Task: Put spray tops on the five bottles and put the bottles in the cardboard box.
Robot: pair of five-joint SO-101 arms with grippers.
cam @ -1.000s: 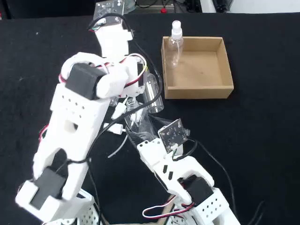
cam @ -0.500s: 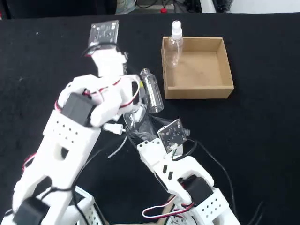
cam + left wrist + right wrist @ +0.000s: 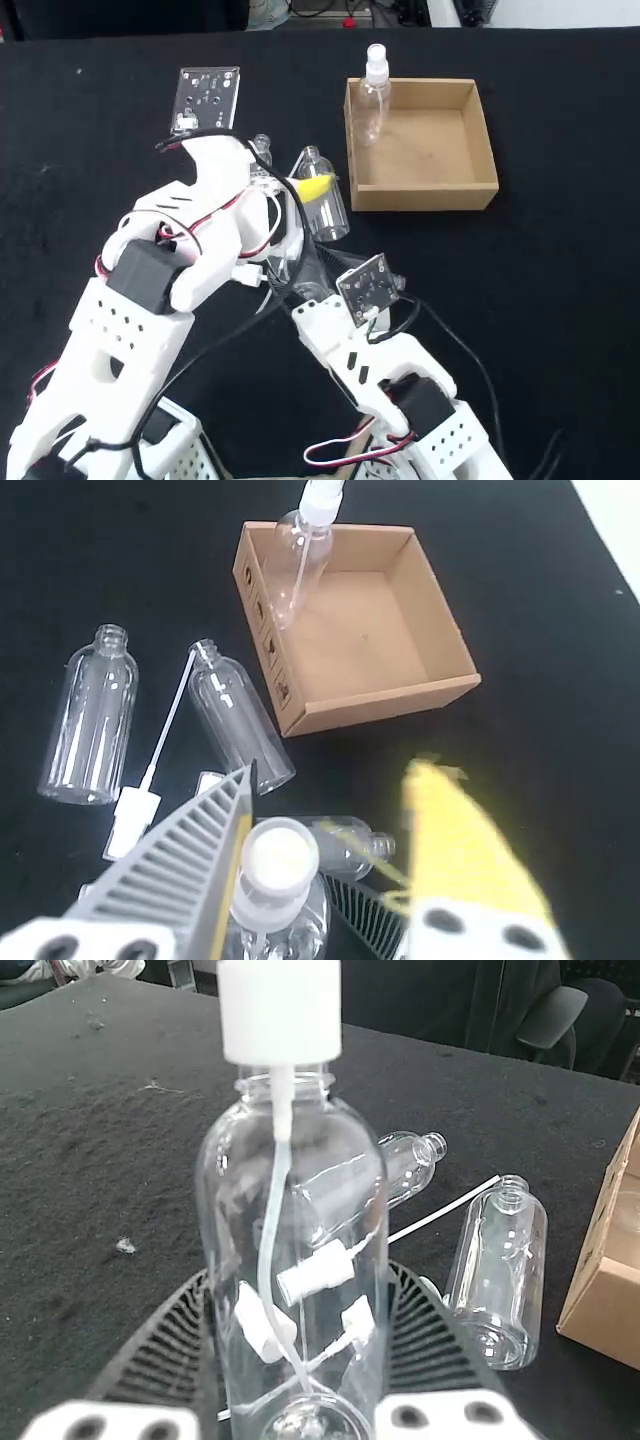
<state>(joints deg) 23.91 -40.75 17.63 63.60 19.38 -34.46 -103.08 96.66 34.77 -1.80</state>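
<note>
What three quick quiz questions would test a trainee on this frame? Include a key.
1. True or false: the cardboard box holds two bottles.
2. The right gripper grips: A) a sponge; B) an upright bottle; C) nothing.
3. What white part sits on that bottle's neck?
Key: 1 false, one capped bottle; 2 B; 3 a spray top.

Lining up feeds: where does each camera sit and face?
High view: fixed overhead, looking down on left arm, right arm, cardboard box.
Left wrist view: on that wrist, looks down past the left gripper at that box.
Right wrist view: on that wrist, looks across the table past the right gripper, gripping a bottle.
Shared: all show the box.
</note>
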